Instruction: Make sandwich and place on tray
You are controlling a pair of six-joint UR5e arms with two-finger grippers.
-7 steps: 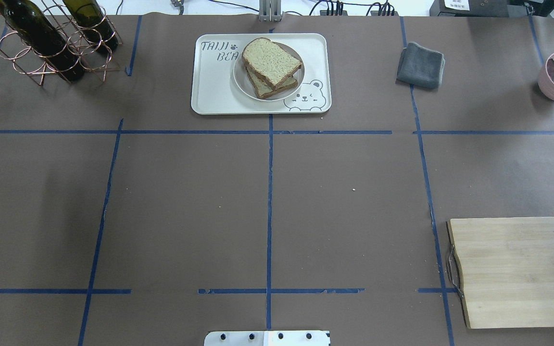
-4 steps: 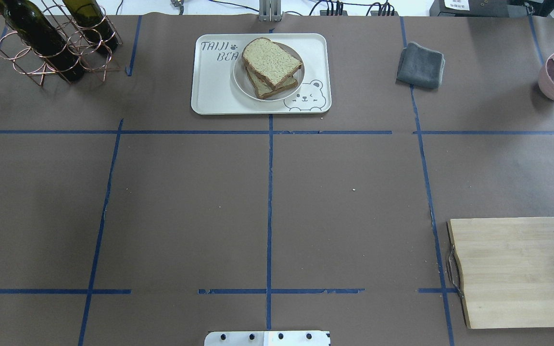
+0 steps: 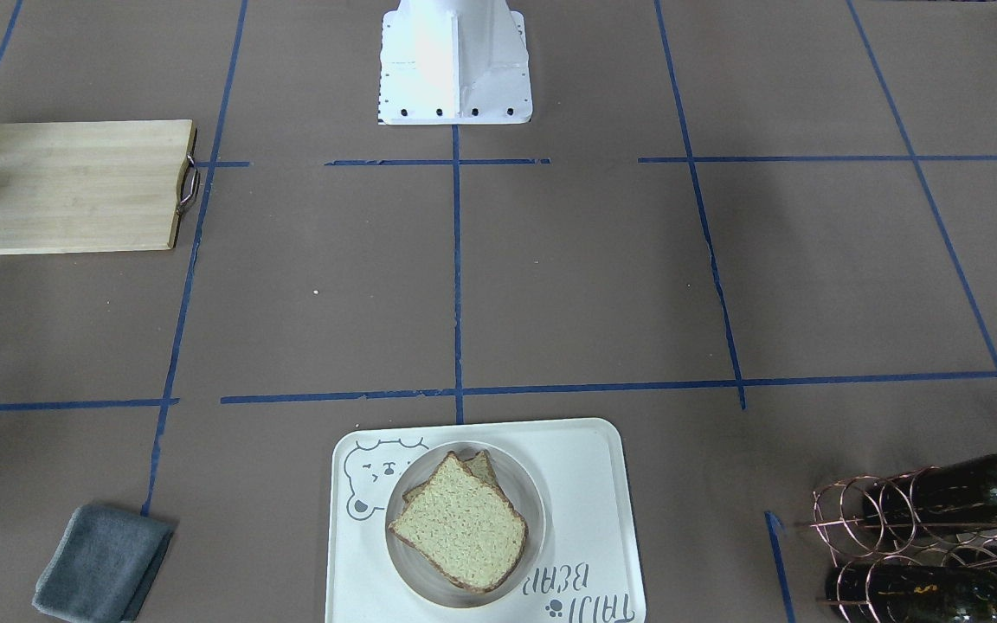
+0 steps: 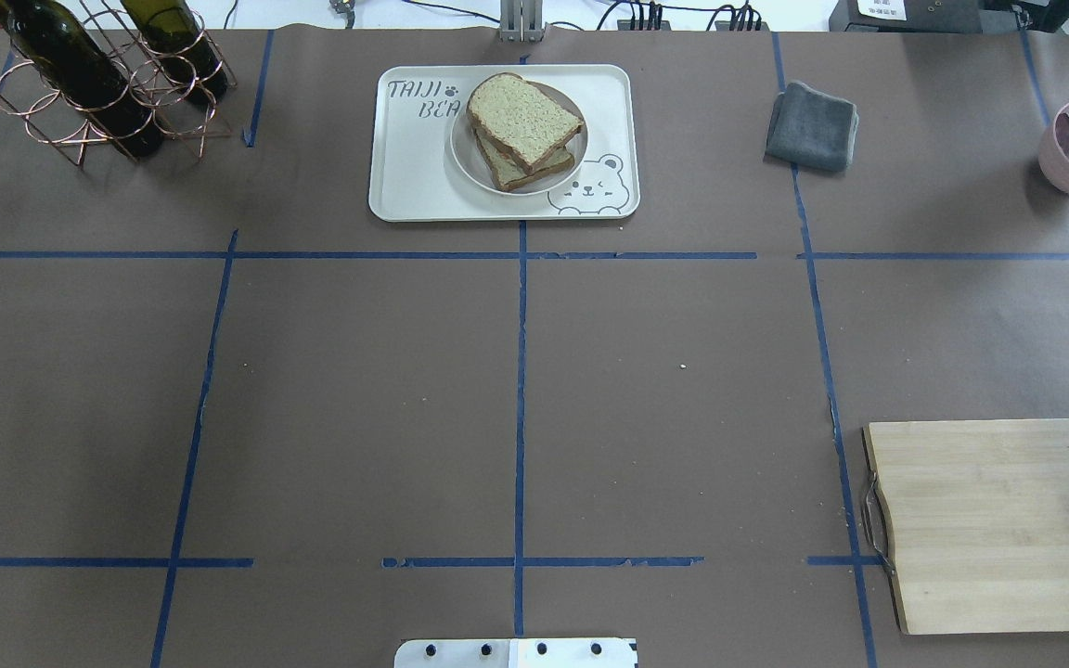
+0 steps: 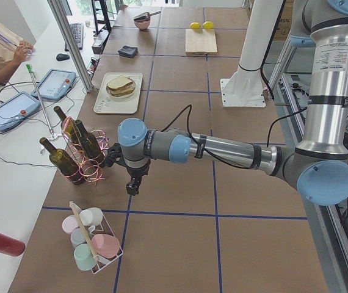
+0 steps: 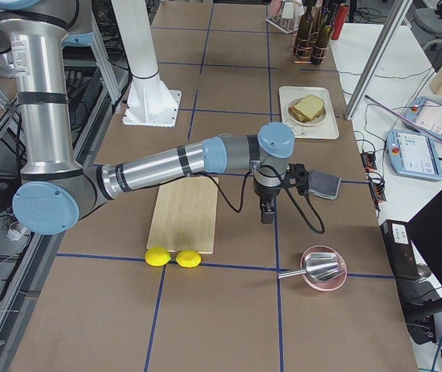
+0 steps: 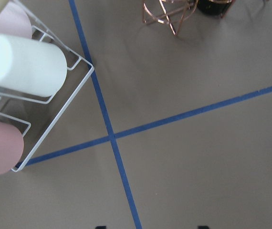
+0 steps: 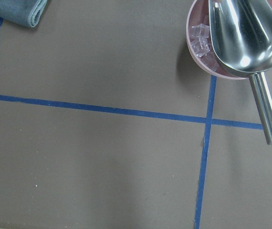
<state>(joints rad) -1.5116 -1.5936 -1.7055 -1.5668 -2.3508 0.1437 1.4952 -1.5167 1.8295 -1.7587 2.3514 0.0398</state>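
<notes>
Tan bread, two slices stacked askew: the sandwich (image 4: pixel 523 128) sits on a plate (image 4: pixel 463 158) on the tray (image 4: pixel 405 181), at the far side of the bench (image 4: pixel 683 371). No filling shows between the slices, so you can't confirm it's complete. Both arms hang well away from it. Your left claw (image 5: pixel 134 188) hovers high beside the bottle rack (image 5: pixel 82 152), with the cup rack (image 5: pixel 94 244) near. Your right claw (image 6: pixel 266 213) hovers between the board (image 6: pixel 184 217) and the cloth (image 6: pixel 319 184), with the bowl (image 8: pixel 195 47) and scoop (image 8: pixel 245 33) close by. Spread or pressed together? Can't tell, either one. The risk: a wide swing clips the bottles or snags the cloth, and a bump to the tray could slide that top slice off.
</notes>
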